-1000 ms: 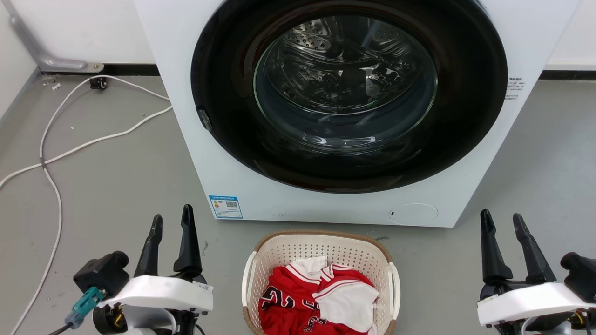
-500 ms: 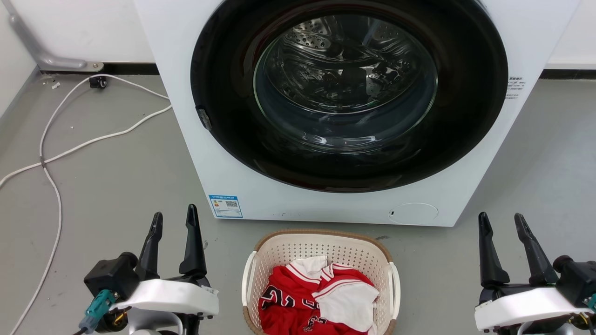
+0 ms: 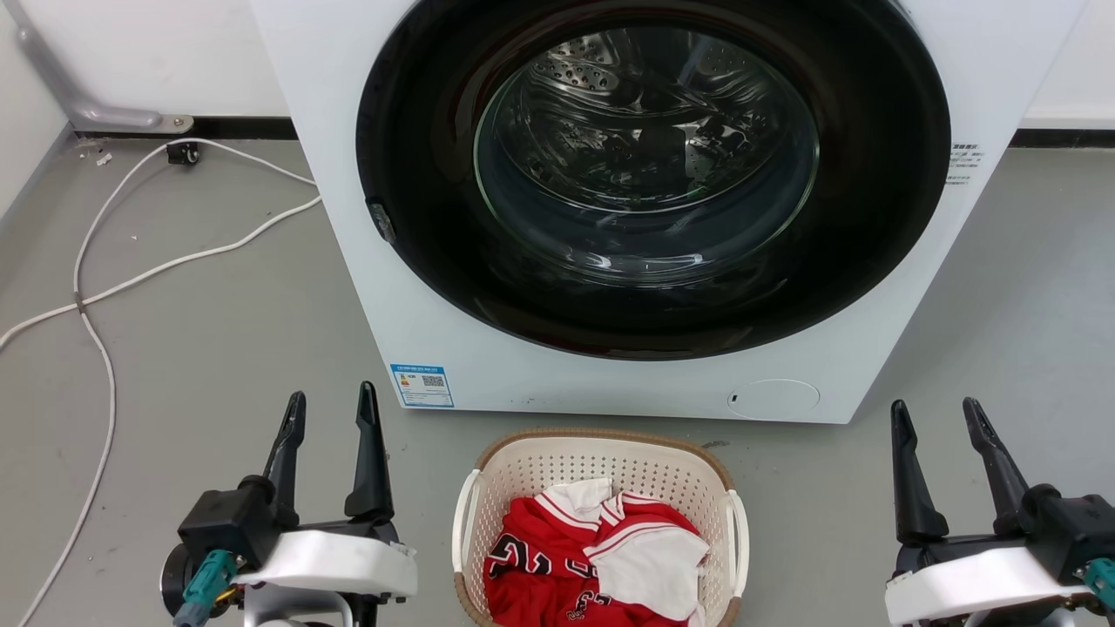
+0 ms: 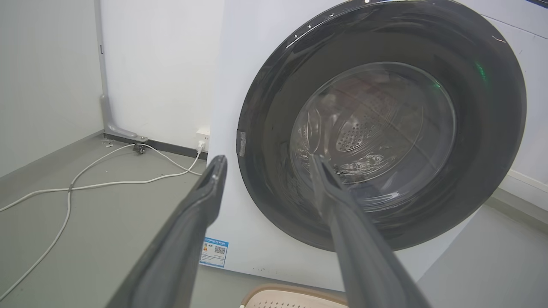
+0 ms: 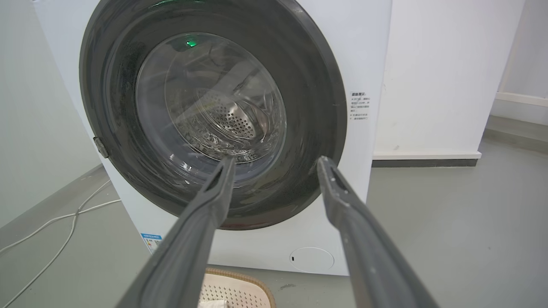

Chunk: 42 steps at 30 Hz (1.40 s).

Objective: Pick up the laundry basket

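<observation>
Left gripper point(image 3: 331, 394) is parked just off the left side of the basket point(image 3: 601, 434). Its fingers point(image 4: 188, 239) are spread apart with nothing between them, pointing up and forward, and it's not touching the basket at all. Its white wrist point(image 3: 335, 562) sits low, about level with the basket's near half, with a teal plug point(image 3: 205, 582) hanging off the side away from the basket. Right gripper point(image 3: 934, 405) mirrors that pose on the other side of the basket: fingers point(image 5: 201, 222) splayed, nothing held, tips leaning a bit inward. It's parked noticeably farther from the basket than the left one. The basket itself sits flat on the grey floor point(image 3: 218, 331) between the two arms, both white handles point(image 3: 463, 522) free, with a red and white jersey point(image 3: 540, 549) bunched up inside. Right behind the basket is the washer point(image 3: 435, 287), dark round door point(image 3: 871, 218) shut, and both wrist cams look along their fingers straight at it, with a sliver of the basket's brown rim at the bottom edge. A white cable point(image 3: 96, 348) loops over the floor well left of the basket, out past the left gripper.
</observation>
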{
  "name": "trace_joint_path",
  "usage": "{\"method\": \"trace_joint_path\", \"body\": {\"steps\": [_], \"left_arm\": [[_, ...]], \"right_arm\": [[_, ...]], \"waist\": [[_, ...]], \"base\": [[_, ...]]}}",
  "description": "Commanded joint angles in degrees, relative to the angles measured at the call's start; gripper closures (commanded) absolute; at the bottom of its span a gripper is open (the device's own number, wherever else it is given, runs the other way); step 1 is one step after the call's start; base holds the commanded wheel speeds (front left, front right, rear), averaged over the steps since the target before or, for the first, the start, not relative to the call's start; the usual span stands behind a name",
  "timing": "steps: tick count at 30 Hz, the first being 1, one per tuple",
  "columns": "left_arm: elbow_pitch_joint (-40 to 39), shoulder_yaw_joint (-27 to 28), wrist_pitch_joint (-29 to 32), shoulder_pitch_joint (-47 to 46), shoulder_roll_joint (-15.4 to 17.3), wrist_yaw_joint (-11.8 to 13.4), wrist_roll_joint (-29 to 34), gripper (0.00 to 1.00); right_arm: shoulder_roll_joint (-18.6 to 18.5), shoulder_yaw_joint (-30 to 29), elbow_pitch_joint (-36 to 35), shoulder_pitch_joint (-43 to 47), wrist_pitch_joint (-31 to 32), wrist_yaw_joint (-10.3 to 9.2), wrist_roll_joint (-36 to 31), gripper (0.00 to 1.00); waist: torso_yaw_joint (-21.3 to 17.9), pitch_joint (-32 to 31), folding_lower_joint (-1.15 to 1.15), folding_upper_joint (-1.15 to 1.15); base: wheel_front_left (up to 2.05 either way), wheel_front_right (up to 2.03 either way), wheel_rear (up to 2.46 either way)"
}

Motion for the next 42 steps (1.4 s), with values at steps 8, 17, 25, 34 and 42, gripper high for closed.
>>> {"method": "trace_joint_path", "body": {"steps": [8, 17, 25, 34, 42], "left_arm": [[-0.70, -0.24, -1.37, 0.99, 0.16, 0.38, 4.37, 0.00], [-0.94, -0.21, -2.28, 1.39, 0.17, 0.46, 8.16, 0.00], [-1.02, 0.49, -2.59, 1.91, 0.16, -0.03, 9.45, 0.00], [-0.04, 1.12, -2.59, 2.49, 0.16, -0.50, 9.98, 0.00], [1.05, 1.13, -2.59, 2.85, 0.16, -0.26, 11.08, 0.00]], "right_arm": [[-0.19, -0.05, -0.68, 1.08, -1.29, -0.02, -4.56, 0.00], [-0.19, -0.24, -0.90, 1.40, -2.31, -0.02, -8.18, 0.00], [-0.19, -0.11, -0.89, 1.87, -2.66, -0.02, -9.41, 0.00], [-0.18, -0.31, -0.24, 2.18, -2.65, -0.02, -9.42, 0.00], [-0.18, -0.26, 0.35, 2.50, -2.64, -0.02, -9.70, 0.00]], "waist": [[-0.15, 0.01, 0.00, 0.00], [0.01, 0.01, 0.00, 0.00], [0.01, 0.10, 0.00, 0.00], [0.02, 0.05, 0.00, 0.00], [0.07, 0.07, 0.00, 0.00]], "base": [[0.00, 0.00, 0.00], [0.00, 0.00, 0.00], [0.00, 0.00, 0.00], [0.00, 0.00, 0.00], [0.00, 0.00, 0.00]]}}
